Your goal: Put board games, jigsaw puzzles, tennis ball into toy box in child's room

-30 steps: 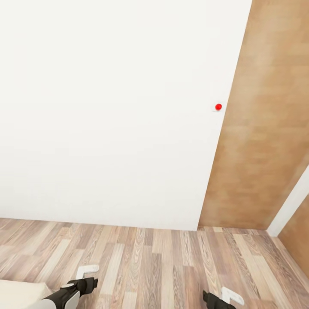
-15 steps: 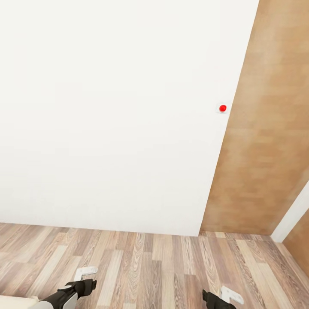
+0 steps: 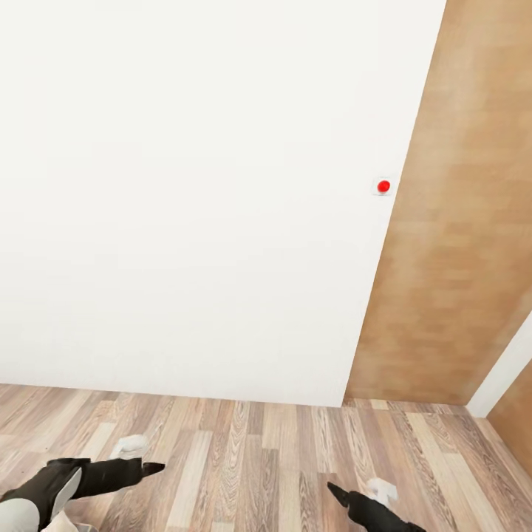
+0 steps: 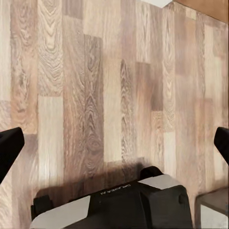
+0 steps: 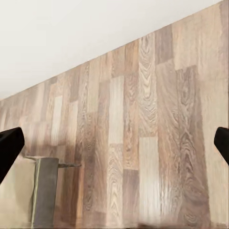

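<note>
Both arms [image 3: 89, 476] now farther forward.

Plain white flat wall [image 3: 192, 192], small round glossy red wall button [image 3: 383, 186], mottled tan-brown wood door panel [image 3: 451, 244], striped grey-brown and beige wood-plank floor [image 3: 258, 458], black pincer fingers [image 4: 10, 145].

Both arms [image 3: 66, 480] (lower frame edge) are cut off.

The child's room shows a plain white wall [image 3: 199, 192] meeting a wood-plank floor [image 3: 258, 451]. A grey bed frame [image 5: 45, 191] stands on the planks.
</note>
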Motion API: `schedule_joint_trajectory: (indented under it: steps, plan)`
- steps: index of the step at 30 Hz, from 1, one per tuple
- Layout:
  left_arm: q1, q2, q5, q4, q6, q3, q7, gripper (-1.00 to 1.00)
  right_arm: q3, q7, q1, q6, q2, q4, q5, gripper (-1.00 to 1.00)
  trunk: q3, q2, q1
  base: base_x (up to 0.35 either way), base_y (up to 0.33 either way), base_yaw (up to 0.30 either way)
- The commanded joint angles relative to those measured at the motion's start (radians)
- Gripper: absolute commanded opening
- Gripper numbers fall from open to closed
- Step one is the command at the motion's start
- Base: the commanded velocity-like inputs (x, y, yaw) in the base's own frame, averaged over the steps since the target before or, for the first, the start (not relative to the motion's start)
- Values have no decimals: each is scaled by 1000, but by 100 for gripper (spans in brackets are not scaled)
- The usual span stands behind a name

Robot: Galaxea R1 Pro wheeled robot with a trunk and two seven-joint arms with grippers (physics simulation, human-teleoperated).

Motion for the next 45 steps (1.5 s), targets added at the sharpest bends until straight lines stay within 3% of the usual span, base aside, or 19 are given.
schedule_joint_trajectory:
  steps: [1,3,6,7,12,17,20,25,33,41,45]
  plan:
    - [-1,9,-4,-60,79,6,-76,100,-16,86,-4,52,-15,-21,1,100,-2,-2,1,0,0,0]
    - [-1,18,-5,-148,172,6,-161,100,-46,182,-6,121,-35,-69,-3,100,-2,-2,1,0,0,0]
    - [-1,24,-5,-217,240,6,-221,100,-91,249,-3,166,-48,-128,-10,100,-2,-2,1,0,0,0]
    - [-1,26,-6,-247,269,7,-244,100,-126,280,-1,183,-53,-166,-14,100,-2,-2,1,0,0,0]
    - [-2,30,-5,-297,311,8,-285,100,-211,335,1,212,-57,-253,-20,100,-2,-2,1,0,0,0]
    - [-5,30,-2,-310,330,16,-297,100,-247,421,2,281,-50,-409,-28,100,-2,-2,1,0,0,0]
    - [-29,30,-1,-323,337,20,-300,100,-251,441,2,320,-44,-513,-30,100,-2,-2,1,0,0,0]
    - [-58,31,0,-341,378,22,-314,100,-241,436,3,332,-29,-598,-22,100,-2,-2,1,0,0,0]
    - [-65,30,-5,-348,400,22,-402,100,-233,411,3,335,15,-687,-16,100,2,-2,1,0,-47,57]
    - [-66,29,-5,-348,404,22,-416,100,-227,402,3,336,23,-725,-11,100,12,-2,1,0,-187,160]
    - [-66,29,-5,-348,404,22,-417,100,-192,359,3,336,46,-729,2,100,18,-2,1,0,-38,164]
